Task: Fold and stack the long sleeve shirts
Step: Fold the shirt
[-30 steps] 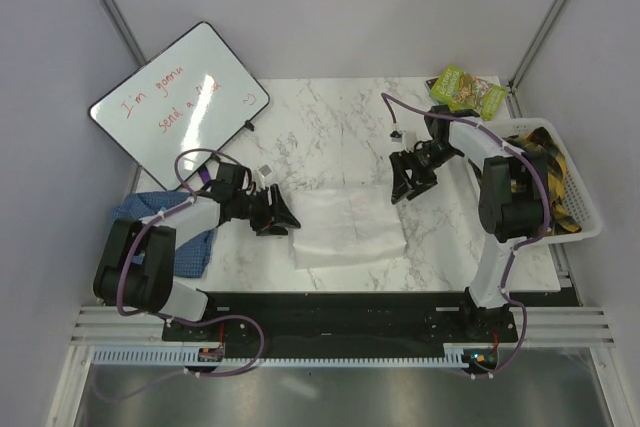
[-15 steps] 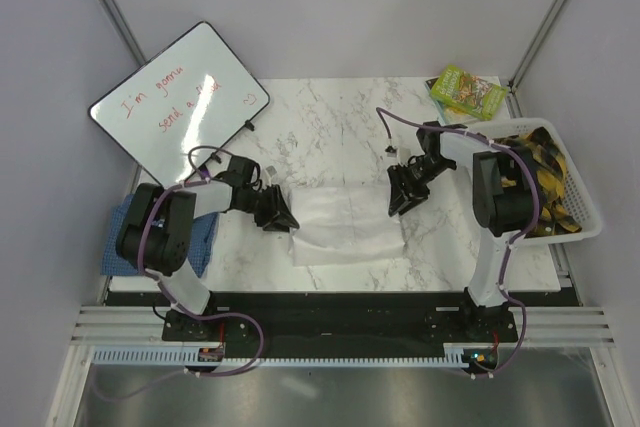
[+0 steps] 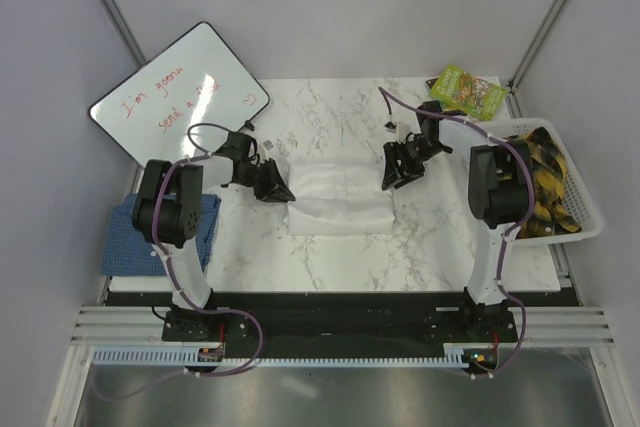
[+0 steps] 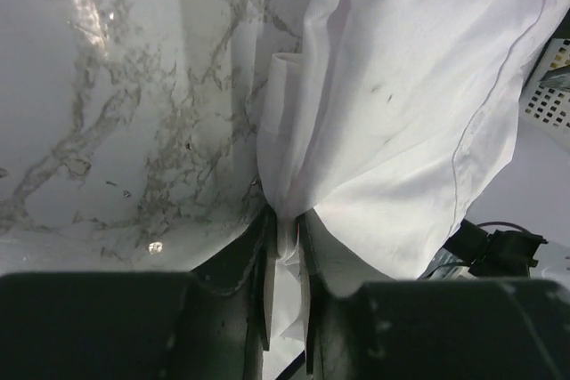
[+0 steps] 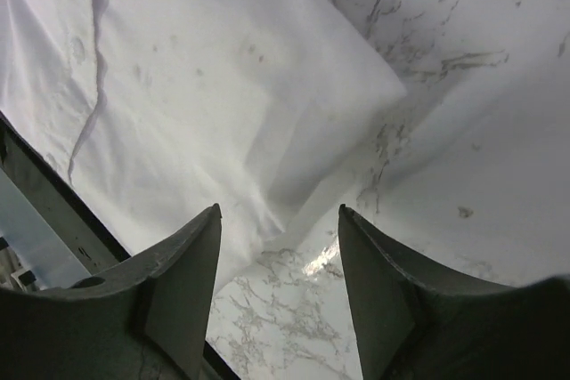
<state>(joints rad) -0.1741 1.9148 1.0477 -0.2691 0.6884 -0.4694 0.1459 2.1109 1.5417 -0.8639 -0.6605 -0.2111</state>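
the white shirt (image 3: 340,205) is lying folded in the middle of the marble table (image 3: 330,112), and the left gripper (image 3: 282,191) is pinching a raised fold at its left edge, jaws drawn nearly together on the cloth. the right gripper (image 3: 388,179) is sitting at the shirt's right edge with its jaws standing well apart and gripping nothing. the blue checked shirt (image 3: 122,245) is lying at the table's left edge, partly under the left arm and well apart from the white one.
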